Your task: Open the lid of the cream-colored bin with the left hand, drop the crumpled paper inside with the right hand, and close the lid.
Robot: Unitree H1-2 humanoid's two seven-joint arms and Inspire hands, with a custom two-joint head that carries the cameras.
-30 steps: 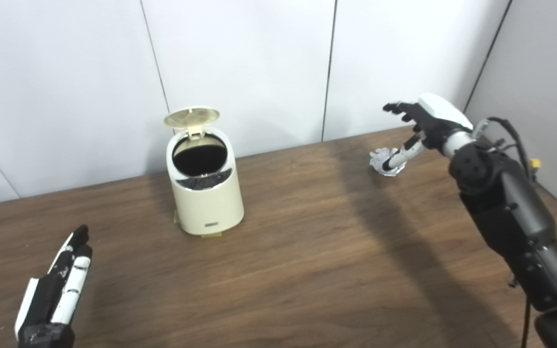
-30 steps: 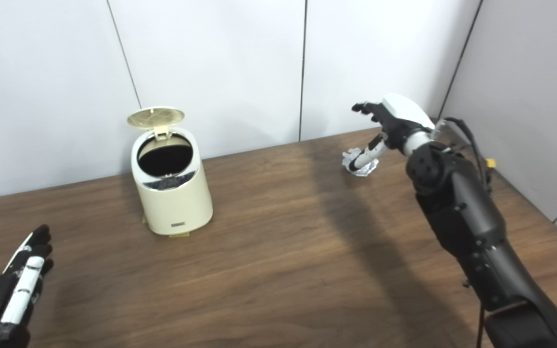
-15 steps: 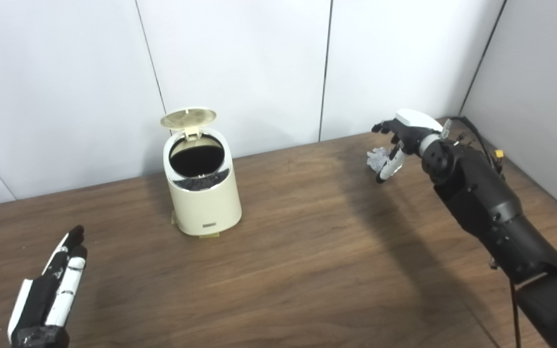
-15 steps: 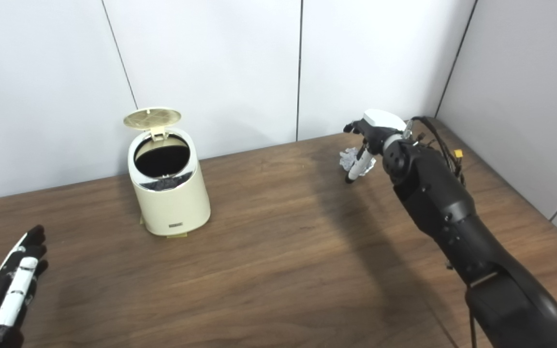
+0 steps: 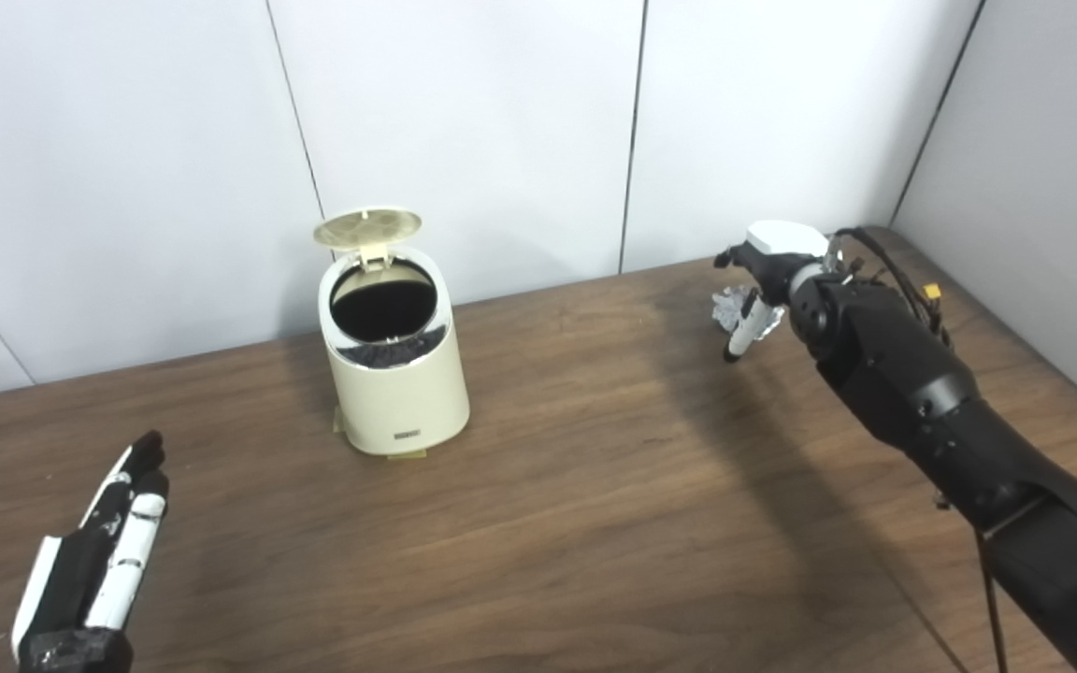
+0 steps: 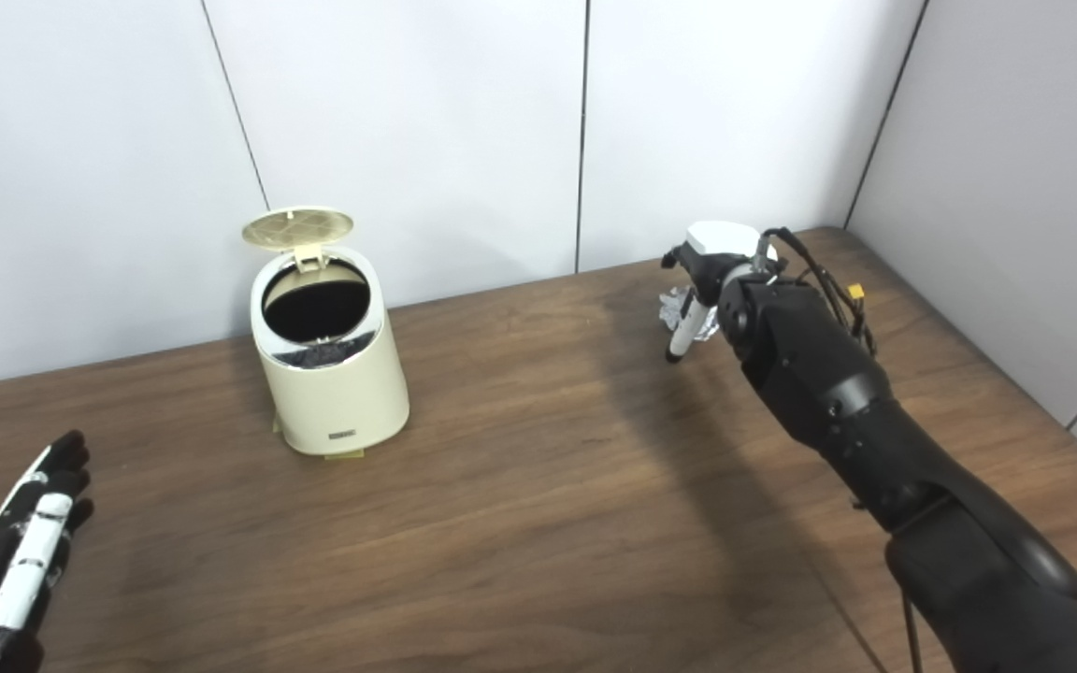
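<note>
Bin (image 5: pixel 395 374) upright at table (image 5: pixel 576 523) rear left, lid (image 5: pixel 367 227) standing open. Crumpled paper (image 5: pixel 731 305) far right on table. Right hand (image 5: pixel 755 280) over it, fingers curled down, hold unclear. Left hand (image 5: pixel 94 570) flat, fingers extended, empty.

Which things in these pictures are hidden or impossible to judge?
- Crumpled paper: mostly behind the right hand in both views; grasp unclear.
- Bin inside: black in both views, contents unseen.
- Label on the bin front: too small to read.
- Left hand: partly cut by the bottom edge.
</note>
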